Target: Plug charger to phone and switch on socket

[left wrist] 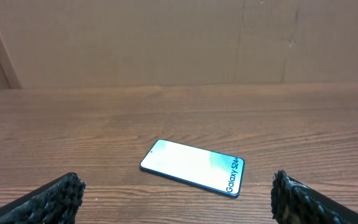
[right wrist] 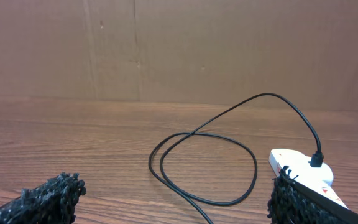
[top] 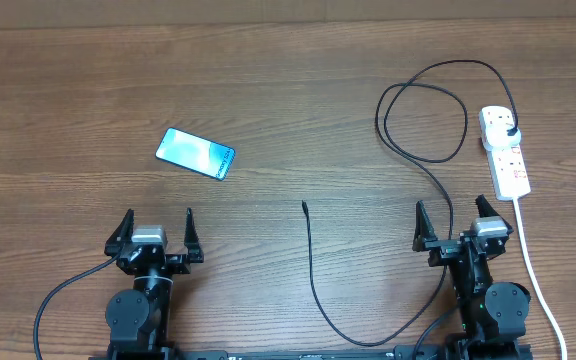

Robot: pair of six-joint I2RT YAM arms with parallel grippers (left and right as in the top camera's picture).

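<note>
We read "Galaxy S24+" on the phone (top: 196,153), upper left. The charger (top: 313,270), seemingly plugged into the socket (top: 506,150) at right, ends mid-frame. Our left gripper (top: 158,215) and right gripper (top: 450,205) gape, empty.

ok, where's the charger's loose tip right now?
Overhead: the charger tip lies near centre, below and right of the phone, well left of the power strip.

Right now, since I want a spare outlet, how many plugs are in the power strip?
1: the charger's black plug sits near the far end of the white power strip; no other plug shows.
</note>
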